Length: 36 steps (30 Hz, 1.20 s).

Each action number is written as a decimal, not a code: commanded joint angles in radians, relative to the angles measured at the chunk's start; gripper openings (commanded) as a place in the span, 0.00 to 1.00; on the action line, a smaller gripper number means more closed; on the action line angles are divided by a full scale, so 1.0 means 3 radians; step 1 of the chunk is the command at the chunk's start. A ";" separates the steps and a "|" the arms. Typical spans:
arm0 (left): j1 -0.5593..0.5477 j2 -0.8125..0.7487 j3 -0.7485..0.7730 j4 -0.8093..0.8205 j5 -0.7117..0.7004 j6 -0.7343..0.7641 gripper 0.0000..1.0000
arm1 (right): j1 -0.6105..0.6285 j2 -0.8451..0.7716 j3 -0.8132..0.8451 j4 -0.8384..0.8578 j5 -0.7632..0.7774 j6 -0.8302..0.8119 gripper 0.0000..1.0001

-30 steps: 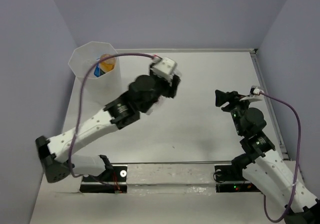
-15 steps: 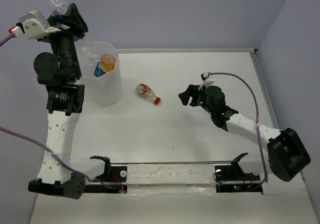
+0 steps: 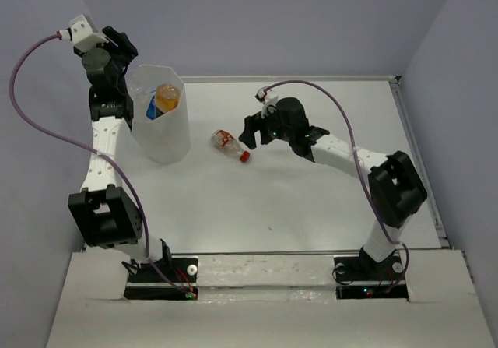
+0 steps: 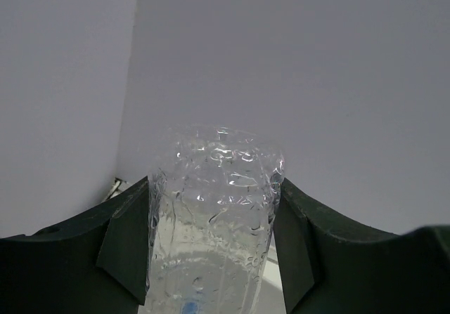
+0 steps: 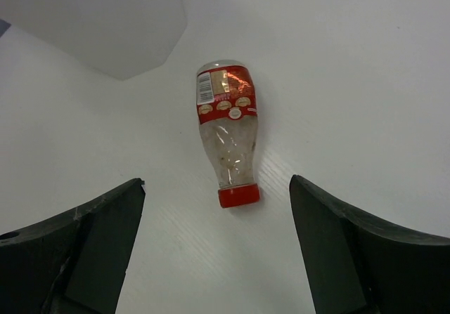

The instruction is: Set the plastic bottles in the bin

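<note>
L claw [image 4: 211,247] clamps clear bottle [image 4: 214,187], prob. over bin [image 3: 167,142].

The translucent white faceted bin [image 3: 167,142] stands upright at the far left of the desk [image 3: 311,200], holding an orange bottle [image 3: 166,97] and a blue-labelled bottle [image 3: 151,110]. Near the bin but apart from it, a red-labelled bottle [image 5: 228,135] with a red cap lies on its side. A plain clear bottle [image 4: 211,244] sits clamped in the left pincer [image 4: 213,184].

You had the left gripper [image 3: 123,48] up high, just beside the bin's [image 3: 167,142] far-left rim. An orange bottle [image 3: 167,97] and a blue-labelled bottle [image 3: 151,110] sat inside the bin. The red-capped bottle [image 3: 228,143] lay on the table [image 3: 311,200], with your right gripper [image 3: 249,132] just beside it.
</note>
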 commanded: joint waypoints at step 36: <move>0.0039 -0.2449 -0.1786 0.0322 0.0737 -0.1043 0.99 | 0.0324 0.2504 0.2925 -0.1346 -0.0043 -0.0793 0.58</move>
